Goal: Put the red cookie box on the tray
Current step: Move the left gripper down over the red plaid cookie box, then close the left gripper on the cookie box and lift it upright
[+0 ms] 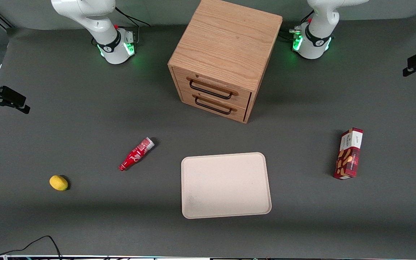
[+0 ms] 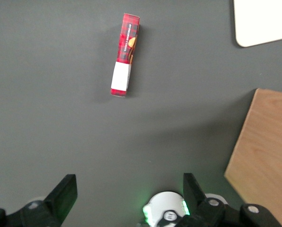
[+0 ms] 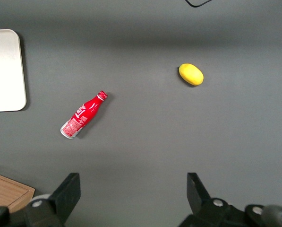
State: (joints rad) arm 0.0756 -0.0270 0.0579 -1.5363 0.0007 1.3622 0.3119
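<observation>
The red cookie box (image 1: 349,153) lies on its narrow side on the grey table, toward the working arm's end, well apart from the tray. It also shows in the left wrist view (image 2: 125,54), white label end toward the gripper. The pale beige tray (image 1: 226,185) lies flat in front of the drawer cabinet, nearer the front camera; one corner shows in the left wrist view (image 2: 263,21). My left gripper (image 2: 129,194) is open and empty, high above the table over its arm's base, far from the box. It is at the right edge of the front view.
A wooden two-drawer cabinet (image 1: 226,54) stands between the arm bases; its top edge shows in the left wrist view (image 2: 263,161). A small red bottle (image 1: 136,154) and a yellow lemon (image 1: 59,182) lie toward the parked arm's end.
</observation>
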